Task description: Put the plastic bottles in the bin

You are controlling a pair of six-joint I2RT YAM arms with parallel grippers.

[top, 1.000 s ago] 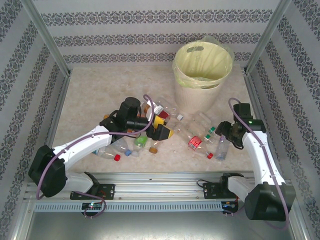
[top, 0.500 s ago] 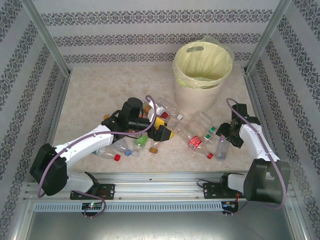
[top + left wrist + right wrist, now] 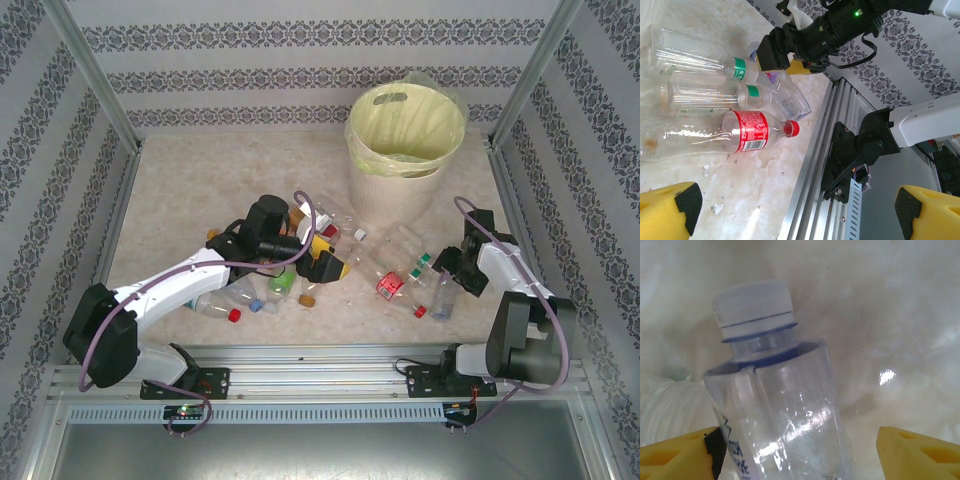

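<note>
Several plastic bottles (image 3: 385, 262) lie scattered mid-table, in front of the cream bin (image 3: 405, 140) with its yellow liner. My left gripper (image 3: 325, 255) hovers open over the left part of the pile. In the left wrist view its yellow fingers (image 3: 670, 207) are spread wide with nothing between them, and a red-label bottle (image 3: 740, 131) and two green-label bottles (image 3: 710, 95) lie beyond. My right gripper (image 3: 450, 272) is low over a clear white-capped bottle (image 3: 441, 298). That bottle (image 3: 785, 405) lies between the open right gripper (image 3: 797, 455) fingers, against the left one, with a gap to the right one.
The aluminium rail (image 3: 320, 360) runs along the near table edge. Patterned walls and metal posts (image 3: 100, 90) close in the sides and back. More bottles with coloured caps (image 3: 235, 315) lie near the left forearm. Bare marble table (image 3: 200, 180) spreads at the back left.
The right arm has folded in, its elbow swinging toward its base, while its gripper came down to the white-capped bottle. The left gripper stayed over the pile.
</note>
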